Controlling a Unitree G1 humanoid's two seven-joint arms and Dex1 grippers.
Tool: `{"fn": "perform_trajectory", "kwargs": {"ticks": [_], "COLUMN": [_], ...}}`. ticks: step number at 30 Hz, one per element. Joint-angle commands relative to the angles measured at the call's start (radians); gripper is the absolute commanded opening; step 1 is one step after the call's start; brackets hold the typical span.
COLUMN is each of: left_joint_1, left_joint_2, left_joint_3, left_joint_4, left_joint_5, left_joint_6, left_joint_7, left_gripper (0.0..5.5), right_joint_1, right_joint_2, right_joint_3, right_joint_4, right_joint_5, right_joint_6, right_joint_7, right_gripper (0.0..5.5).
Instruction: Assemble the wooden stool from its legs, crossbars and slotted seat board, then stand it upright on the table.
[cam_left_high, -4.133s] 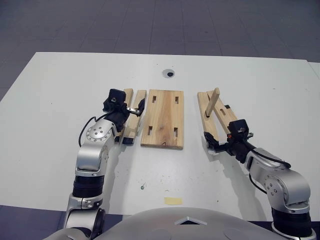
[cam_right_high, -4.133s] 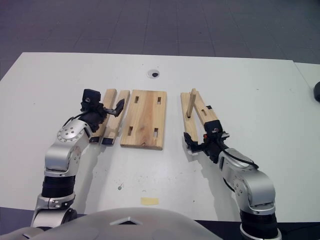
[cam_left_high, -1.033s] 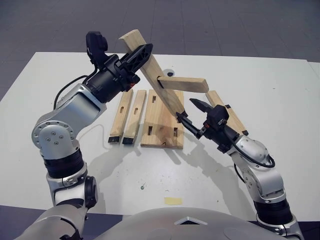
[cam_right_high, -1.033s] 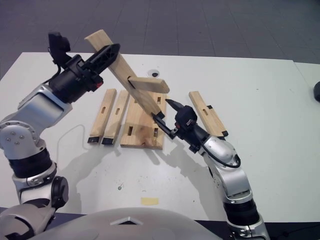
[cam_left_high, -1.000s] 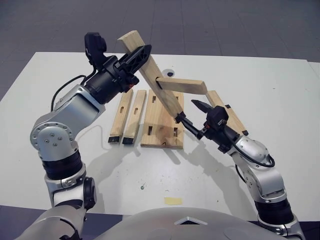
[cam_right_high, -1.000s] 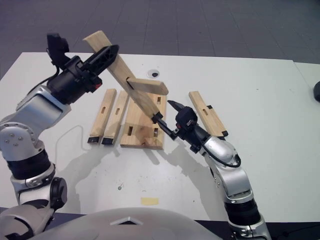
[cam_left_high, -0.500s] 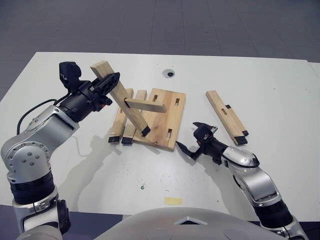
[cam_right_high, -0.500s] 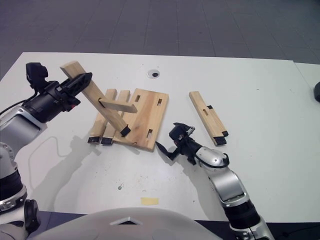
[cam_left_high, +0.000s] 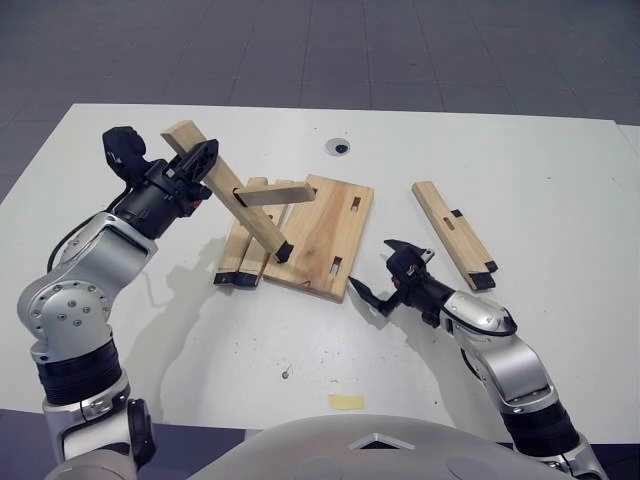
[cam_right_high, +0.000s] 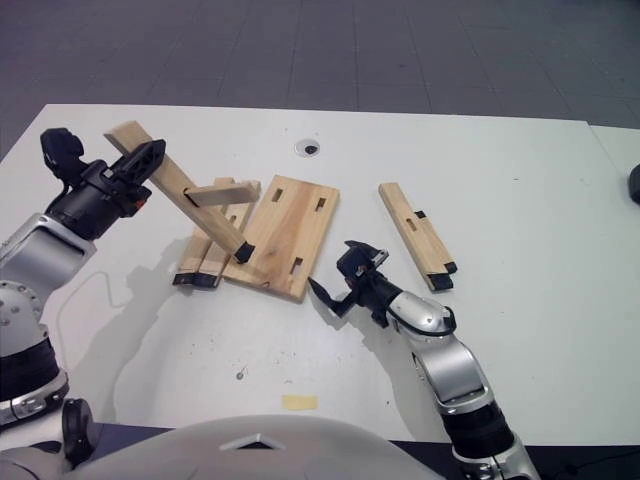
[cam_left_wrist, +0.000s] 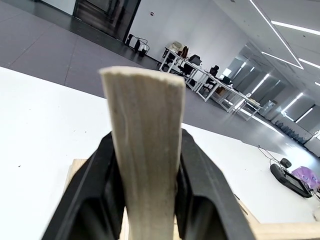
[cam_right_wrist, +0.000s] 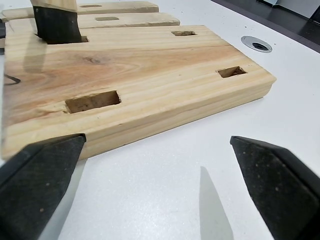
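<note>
My left gripper (cam_left_high: 203, 165) is shut on the upper part of a wooden leg (cam_left_high: 240, 205) that slants down to the right, above the table. Its black-tipped foot (cam_left_high: 283, 251) rests on the slotted seat board (cam_left_high: 325, 225), at a slot (cam_right_wrist: 55, 35). A crossbar (cam_left_high: 276, 194) sticks out sideways from that leg. The left wrist view shows the leg (cam_left_wrist: 145, 150) clamped between the fingers (cam_left_wrist: 95, 185). Two more legs (cam_left_high: 243, 250) lie side by side, next to the board's left edge. Another leg (cam_left_high: 453, 234) lies to the right. My right gripper (cam_left_high: 383, 277) is open, low at the board's near right edge (cam_right_wrist: 150, 120).
A round cable hole (cam_left_high: 340, 147) sits in the white table (cam_left_high: 520, 160) behind the board. A yellow scrap of tape (cam_left_high: 346, 401) and a small green speck (cam_left_high: 285, 375) lie near the front edge. A dark object (cam_right_high: 633, 185) lies beyond the table's right edge.
My left gripper has shifted left with the leg and crossbar. The seat board and the two legs beside it have turned slightly. The right gripper has barely moved.
</note>
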Motion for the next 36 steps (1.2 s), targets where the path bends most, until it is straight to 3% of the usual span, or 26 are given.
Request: {"fn": "perform_trajectory", "kwargs": {"ticks": [1, 13, 36], "left_joint_1": [0.001, 0.003, -0.093], "left_joint_2": [-0.008, -0.087, -0.115], "left_joint_3": [-0.02, -0.132, -0.201], "left_joint_4": [0.02, -0.111, -0.12], "left_joint_5": [0.056, 0.196, 0.334], "left_joint_6": [0.002, -0.039, -0.054], "left_joint_7": [0.019, 0.123, 0.066], "left_gripper": [1.04, 1.04, 1.04], "right_joint_1": [-0.012, -0.011, -0.013], "right_joint_2": [0.006, 0.013, 0.044], "right_joint_3": [-0.008, -0.006, -0.006], "right_joint_4": [-0.004, 0.011, 0.053], "right_joint_5": [-0.01, -0.041, -0.069], "right_joint_6": [-0.003, -0.036, -0.087], "right_joint_7": [-0.013, -0.034, -0.064], "right_gripper": [5.4, 5.4, 5.4]}}
